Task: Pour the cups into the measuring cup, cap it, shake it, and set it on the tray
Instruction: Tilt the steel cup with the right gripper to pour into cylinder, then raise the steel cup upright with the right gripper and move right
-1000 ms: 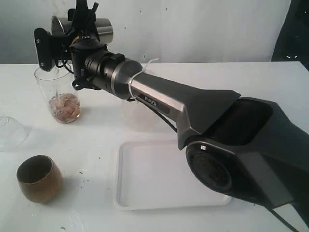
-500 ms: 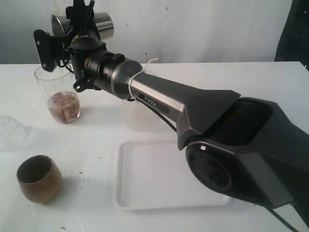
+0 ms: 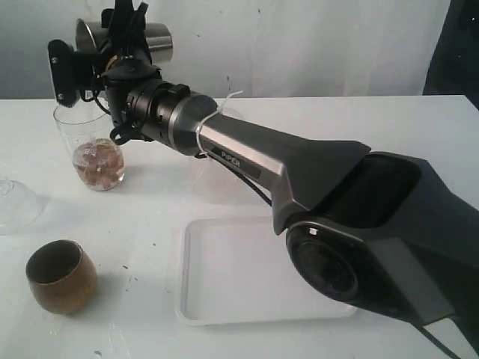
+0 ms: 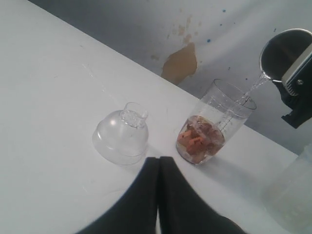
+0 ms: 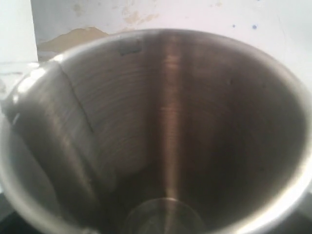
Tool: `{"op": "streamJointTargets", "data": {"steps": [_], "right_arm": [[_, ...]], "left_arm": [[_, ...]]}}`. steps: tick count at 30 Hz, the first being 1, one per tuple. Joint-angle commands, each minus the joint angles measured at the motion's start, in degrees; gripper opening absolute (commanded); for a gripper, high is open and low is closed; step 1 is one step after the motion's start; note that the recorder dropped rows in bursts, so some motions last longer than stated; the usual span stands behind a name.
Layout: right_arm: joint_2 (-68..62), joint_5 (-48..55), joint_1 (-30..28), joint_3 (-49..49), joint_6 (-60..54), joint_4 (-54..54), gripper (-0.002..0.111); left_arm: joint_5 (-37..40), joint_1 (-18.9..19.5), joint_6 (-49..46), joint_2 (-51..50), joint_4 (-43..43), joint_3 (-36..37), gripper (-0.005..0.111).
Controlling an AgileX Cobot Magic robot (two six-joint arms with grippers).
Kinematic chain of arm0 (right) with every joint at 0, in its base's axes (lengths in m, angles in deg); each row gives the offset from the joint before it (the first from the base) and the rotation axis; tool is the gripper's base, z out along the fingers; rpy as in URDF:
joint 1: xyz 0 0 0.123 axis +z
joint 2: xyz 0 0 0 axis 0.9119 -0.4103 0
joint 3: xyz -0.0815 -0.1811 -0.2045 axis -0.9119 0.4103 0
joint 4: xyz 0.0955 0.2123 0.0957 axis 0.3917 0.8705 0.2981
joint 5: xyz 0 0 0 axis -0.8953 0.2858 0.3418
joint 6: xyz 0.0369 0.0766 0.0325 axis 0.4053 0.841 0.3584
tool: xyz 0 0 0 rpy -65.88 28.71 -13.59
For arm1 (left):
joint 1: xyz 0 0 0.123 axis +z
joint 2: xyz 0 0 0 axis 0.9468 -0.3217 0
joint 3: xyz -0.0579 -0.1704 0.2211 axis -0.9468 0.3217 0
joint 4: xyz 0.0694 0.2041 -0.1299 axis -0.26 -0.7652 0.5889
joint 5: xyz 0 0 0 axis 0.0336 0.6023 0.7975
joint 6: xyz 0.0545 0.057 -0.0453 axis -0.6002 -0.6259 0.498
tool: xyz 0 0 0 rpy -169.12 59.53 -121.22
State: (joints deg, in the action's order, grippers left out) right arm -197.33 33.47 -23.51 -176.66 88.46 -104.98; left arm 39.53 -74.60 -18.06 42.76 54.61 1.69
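Steel tumbler [image 3: 159, 39]: tipped near level, mouth just over the measuring cup [image 3: 93, 153] rim, trickling in.
Right jaws: clamped round the tumbler.
Left jaws: closed, empty.

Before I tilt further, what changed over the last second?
The right gripper, gripping the tilted steel tumbler, edged slightly up above the measuring cup, whose contents look a little higher. The brown cup and tray are unmoved.
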Motion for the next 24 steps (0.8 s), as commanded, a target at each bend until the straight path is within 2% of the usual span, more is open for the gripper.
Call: {"op": "streamJointTargets", "data": {"steps": [1, 11, 18, 24], "right_arm": [[0.36, 3.00, 0.02, -1.03, 1.65, 2.15, 0.000], [3.01, 4.52, 0.02, -1.19, 9.01, 15.31, 0.000], [7.13, 4.52, 0.02, -1.19, 8.12, 35.06, 0.000], [10.30, 5.28, -0.52, -1.19, -5.17, 59.24, 0.000]], "left_arm": [[-0.49, -0.18, -0.08, 0.31, -0.43, 0.31, 0.000], [-0.49, -0.18, -0.08, 0.31, -0.43, 0.31, 0.000], [-0.49, -0.18, -0.08, 0.31, -0.43, 0.31, 0.000], [-0.49, -0.18, -0.08, 0.31, -0.43, 0.31, 0.000]]}}
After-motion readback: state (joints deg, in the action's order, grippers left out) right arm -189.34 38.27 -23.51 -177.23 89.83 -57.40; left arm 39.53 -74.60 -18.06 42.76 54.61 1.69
